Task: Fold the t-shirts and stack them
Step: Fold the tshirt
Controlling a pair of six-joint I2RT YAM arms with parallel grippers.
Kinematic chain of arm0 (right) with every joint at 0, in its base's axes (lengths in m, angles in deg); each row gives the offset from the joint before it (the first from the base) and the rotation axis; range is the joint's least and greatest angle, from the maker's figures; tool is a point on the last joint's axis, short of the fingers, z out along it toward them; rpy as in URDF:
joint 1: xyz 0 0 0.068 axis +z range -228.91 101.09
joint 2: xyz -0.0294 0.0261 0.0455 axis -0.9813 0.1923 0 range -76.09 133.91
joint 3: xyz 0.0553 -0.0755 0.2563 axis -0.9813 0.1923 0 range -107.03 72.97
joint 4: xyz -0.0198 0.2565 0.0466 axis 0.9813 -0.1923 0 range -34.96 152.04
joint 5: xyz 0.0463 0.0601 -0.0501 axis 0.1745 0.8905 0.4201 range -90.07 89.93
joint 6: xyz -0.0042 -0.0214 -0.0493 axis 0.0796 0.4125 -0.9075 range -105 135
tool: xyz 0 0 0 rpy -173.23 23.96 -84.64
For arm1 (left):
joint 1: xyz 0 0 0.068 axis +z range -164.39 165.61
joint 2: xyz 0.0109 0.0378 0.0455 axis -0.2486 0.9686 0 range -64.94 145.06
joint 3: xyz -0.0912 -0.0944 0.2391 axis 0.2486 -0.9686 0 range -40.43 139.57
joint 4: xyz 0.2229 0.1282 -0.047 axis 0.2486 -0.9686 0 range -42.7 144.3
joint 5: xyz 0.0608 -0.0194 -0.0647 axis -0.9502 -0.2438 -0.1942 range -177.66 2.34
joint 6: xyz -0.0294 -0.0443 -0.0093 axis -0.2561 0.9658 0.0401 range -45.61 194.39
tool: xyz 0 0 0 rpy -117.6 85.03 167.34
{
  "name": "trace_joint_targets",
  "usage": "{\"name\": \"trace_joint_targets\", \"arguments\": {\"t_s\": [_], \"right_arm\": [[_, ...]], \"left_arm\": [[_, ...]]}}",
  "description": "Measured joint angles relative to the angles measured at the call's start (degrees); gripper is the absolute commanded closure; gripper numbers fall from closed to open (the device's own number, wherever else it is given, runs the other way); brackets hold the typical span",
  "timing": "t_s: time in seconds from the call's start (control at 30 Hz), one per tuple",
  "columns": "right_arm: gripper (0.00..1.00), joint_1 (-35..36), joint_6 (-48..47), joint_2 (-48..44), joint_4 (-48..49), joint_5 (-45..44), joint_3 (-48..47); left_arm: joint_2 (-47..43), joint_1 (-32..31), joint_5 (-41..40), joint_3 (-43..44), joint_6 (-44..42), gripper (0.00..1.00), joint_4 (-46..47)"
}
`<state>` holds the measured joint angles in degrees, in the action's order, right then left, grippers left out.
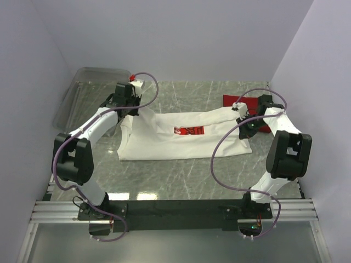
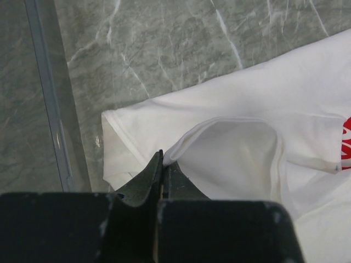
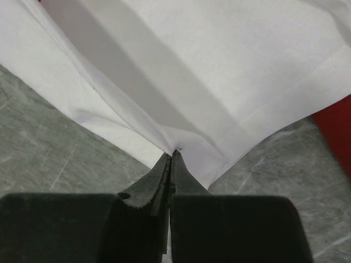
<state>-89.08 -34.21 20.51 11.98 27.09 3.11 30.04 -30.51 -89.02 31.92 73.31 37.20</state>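
Left end effector [image 2: 163, 160], right end effector [image 3: 171, 157] pinch taut, creased white t-shirt [image 1: 164, 143].

red t-shirt [image 1: 230, 99] mostly behind right arm [image 1: 274, 123], no graphic visible

The white t-shirt [image 1: 164, 141] bears a red chest print [image 1: 189, 130]; the red t-shirt [image 1: 230, 99] is plain; the table [image 1: 181, 175] is grey marble, veined white.
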Motion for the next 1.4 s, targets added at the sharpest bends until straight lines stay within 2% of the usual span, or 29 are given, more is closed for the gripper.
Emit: {"name": "trace_joint_targets", "arguments": {"t_s": [0.37, 0.9, 1.03, 1.1, 1.13, 1.23, 1.4], "right_arm": [[1.00, 0.00, 3.43, 1.18, 2.49, -2.10, -0.44], [1.00, 0.00, 5.73, 3.87, 3.32, -2.27, -2.16], [1.00, 0.00, 6.12, 3.89, 3.39, -2.21, -2.21], [1.00, 0.00, 6.16, 3.91, 3.39, -2.16, -2.21], [1.00, 0.00, 6.21, 3.91, 3.39, -2.10, -2.21], [1.00, 0.02, 6.36, 3.91, 3.41, -2.03, -2.21], [1.00, 0.00, 6.36, 3.91, 3.54, -2.03, -2.21]], "left_arm": [[1.11, 0.11, -0.44, 3.63, -0.07, 1.00, 0.48], [12.55, 2.08, -0.92, 10.14, -0.17, 0.99, -1.49], [15.58, 2.19, -0.92, 13.64, 0.22, 0.61, -2.47], [16.15, 2.19, -1.07, 14.36, 1.16, 0.47, -2.54], [15.96, 2.21, -1.07, 14.32, 1.57, 0.35, -2.60], [12.57, 2.29, -0.96, 11.26, 2.67, 0.32, -1.16], [-3.69, 2.43, 0.26, 0.61, 4.74, 0.32, -0.52]]}}
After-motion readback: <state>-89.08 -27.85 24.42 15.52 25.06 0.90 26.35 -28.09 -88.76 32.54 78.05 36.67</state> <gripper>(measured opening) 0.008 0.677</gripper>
